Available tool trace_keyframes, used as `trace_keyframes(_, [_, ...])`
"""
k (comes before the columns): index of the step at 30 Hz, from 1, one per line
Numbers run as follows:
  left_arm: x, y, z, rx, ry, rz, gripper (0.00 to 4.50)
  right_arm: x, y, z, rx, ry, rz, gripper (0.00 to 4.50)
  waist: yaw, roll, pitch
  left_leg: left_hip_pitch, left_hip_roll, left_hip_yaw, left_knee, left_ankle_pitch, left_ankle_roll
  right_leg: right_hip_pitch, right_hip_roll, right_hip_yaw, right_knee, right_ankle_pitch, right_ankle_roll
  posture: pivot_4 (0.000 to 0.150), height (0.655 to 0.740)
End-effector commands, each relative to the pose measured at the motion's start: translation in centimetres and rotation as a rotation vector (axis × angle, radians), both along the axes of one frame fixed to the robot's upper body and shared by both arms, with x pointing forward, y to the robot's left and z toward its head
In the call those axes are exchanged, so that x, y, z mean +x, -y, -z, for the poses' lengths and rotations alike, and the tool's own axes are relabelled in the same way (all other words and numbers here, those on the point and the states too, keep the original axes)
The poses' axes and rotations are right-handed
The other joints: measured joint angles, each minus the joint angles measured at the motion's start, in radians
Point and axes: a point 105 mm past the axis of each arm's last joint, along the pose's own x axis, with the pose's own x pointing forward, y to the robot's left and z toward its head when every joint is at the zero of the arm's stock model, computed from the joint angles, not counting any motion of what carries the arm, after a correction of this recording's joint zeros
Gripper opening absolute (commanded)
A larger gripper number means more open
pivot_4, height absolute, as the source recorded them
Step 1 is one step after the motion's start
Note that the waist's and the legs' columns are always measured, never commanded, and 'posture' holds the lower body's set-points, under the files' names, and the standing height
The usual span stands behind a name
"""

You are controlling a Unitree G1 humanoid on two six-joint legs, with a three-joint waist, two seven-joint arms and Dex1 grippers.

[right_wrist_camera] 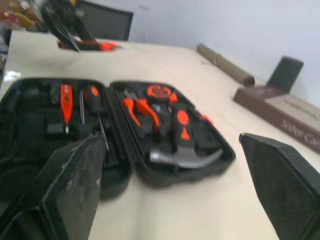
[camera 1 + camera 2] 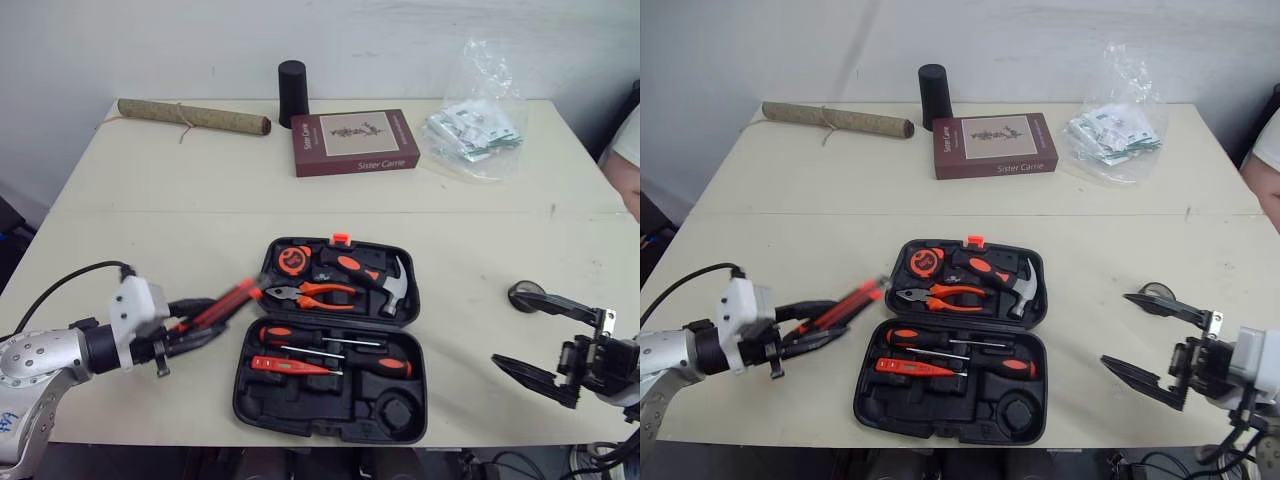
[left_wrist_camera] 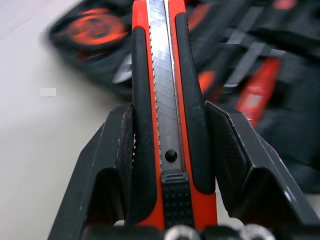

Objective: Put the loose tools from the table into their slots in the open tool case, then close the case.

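Observation:
The black tool case (image 2: 334, 340) lies open near the table's front edge, holding a tape measure, pliers (image 2: 310, 294), a hammer (image 2: 385, 284) and screwdrivers (image 2: 330, 352). My left gripper (image 2: 200, 328) is shut on a red and black utility knife (image 2: 222, 303), held just left of the case above the table. In the left wrist view the knife (image 3: 167, 100) sits clamped between the two fingers (image 3: 117, 165), pointing toward the case. My right gripper (image 2: 535, 335) hangs open and empty to the right of the case, and the case (image 1: 125, 135) lies ahead of it.
At the back of the table stand a black cylinder (image 2: 293, 93), a rolled mat (image 2: 193, 117), a dark red book (image 2: 355, 141) and a clear plastic bag (image 2: 475, 125). A person's sleeve (image 2: 628, 150) shows at the right edge.

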Motion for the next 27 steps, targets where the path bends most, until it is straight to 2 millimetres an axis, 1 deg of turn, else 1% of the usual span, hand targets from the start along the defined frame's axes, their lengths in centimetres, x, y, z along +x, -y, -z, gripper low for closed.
trace_keyframes(1, [-3.2, 3.6, 0.2, 0.033, -0.071, 0.217, 1.53, -1.1, 1.6, -0.5, -0.032, -0.015, 0.028, 4.5, 0.001, 0.0, 0.001, 0.0, 0.0, 0.0, 0.0, 0.0, 0.001, 0.0, 0.0, 0.0, 0.0, 0.0, 0.0, 0.15, 0.74])
trace_keyframes(3, [-3.8, 4.5, 1.5, 0.149, -0.07, 0.274, 1.53, -1.5, 2.2, -0.6, -0.039, -0.031, 0.049, 4.5, 0.0, 0.0, 0.001, 0.0, 0.0, 0.0, 0.001, 0.001, 0.002, 0.001, 0.001, 0.0, 0.0, 0.0, 0.001, 0.15, 0.74])
trace_keyframes(5, [-3.5, 5.2, 2.4, 0.227, -0.043, 0.288, 1.53, -2.2, 2.2, -0.3, -0.042, -0.056, 0.056, 4.5, 0.001, 0.0, 0.001, 0.001, -0.002, 0.001, 0.001, 0.002, 0.004, 0.002, 0.001, 0.002, 0.0, 0.002, 0.003, 0.15, 0.74])
trace_keyframes(7, [-3.1, 5.9, 2.9, 0.276, -0.044, 0.288, 1.53, -3.1, 1.8, 0.0, -0.047, -0.088, 0.041, 4.5, 0.002, -0.001, 0.001, 0.001, -0.002, 0.0, 0.001, 0.002, 0.006, 0.002, 0.001, 0.002, 0.001, 0.003, 0.005, 0.15, 0.74])
trace_keyframes(9, [-2.9, 6.0, 3.7, 0.36, -0.039, 0.304, 1.53, -3.8, 1.6, 0.1, -0.048, -0.112, 0.035, 4.5, 0.003, -0.001, 0.001, 0.001, -0.002, 0.0, 0.001, 0.002, 0.007, 0.002, 0.001, 0.002, 0.002, 0.004, 0.005, 0.15, 0.74])
trace_keyframes(11, [-2.1, 6.0, 4.2, 0.419, -0.005, 0.296, 1.53, -4.2, 1.4, 0.0, -0.047, -0.125, 0.038, 4.5, 0.002, 0.0, 0.001, 0.001, -0.002, -0.001, 0.001, 0.002, 0.007, 0.002, 0.001, 0.002, 0.002, 0.004, 0.005, 0.15, 0.74])
trace_keyframes(13, [-1.4, 6.2, 4.8, 0.495, 0.057, 0.333, 1.53, -4.7, 1.3, 0.1, -0.048, -0.15, 0.034, 4.5, 0.0, 0.0, 0.001, 0.001, -0.002, 0.0, 0.001, 0.003, 0.005, 0.001, 0.001, 0.003, 0.002, 0.003, 0.005, 0.15, 0.74])
trace_keyframes(15, [-1.2, 6.6, 5.1, 0.508, 0.053, 0.342, 1.53, -5.2, 1.1, 0.2, -0.057, -0.168, 0.022, 4.5, 0.001, 0.0, 0.001, 0.0, -0.002, 0.0, 0.001, 0.004, 0.004, 0.001, 0.001, 0.003, 0.001, 0.003, 0.005, 0.15, 0.74])
trace_keyframes(18, [-0.9, 7.4, 5.2, 0.512, 0.064, 0.366, 1.53, -5.2, 1.0, 0.2, -0.053, -0.168, 0.029, 4.5, 0.003, -0.001, 0.001, 0.0, -0.002, 0.0, 0.002, 0.004, 0.004, 0.001, 0.001, 0.003, 0.001, 0.003, 0.005, 0.15, 0.74])
trace_keyframes(21, [-0.8, 8.2, 5.2, 0.492, 0.04, 0.36, 1.53, -5.2, 0.6, 0.3, -0.045, -0.166, 0.028, 4.5, 0.004, -0.001, 0.001, 0.0, -0.002, 0.0, 0.003, 0.004, 0.005, 0.002, 0.0, 0.003, 0.002, 0.004, 0.005, 0.15, 0.74])
trace_keyframes(27, [-1.1, 8.6, 5.6, 0.495, -0.004, 0.365, 1.53, -5.1, 0.0, 0.4, -0.034, -0.16, 0.024, 4.5, 0.007, 0.0, 0.001, 0.001, -0.002, 0.0, 0.003, 0.004, 0.005, 0.002, 0.001, 0.003, 0.002, 0.004, 0.005, 0.15, 0.74])
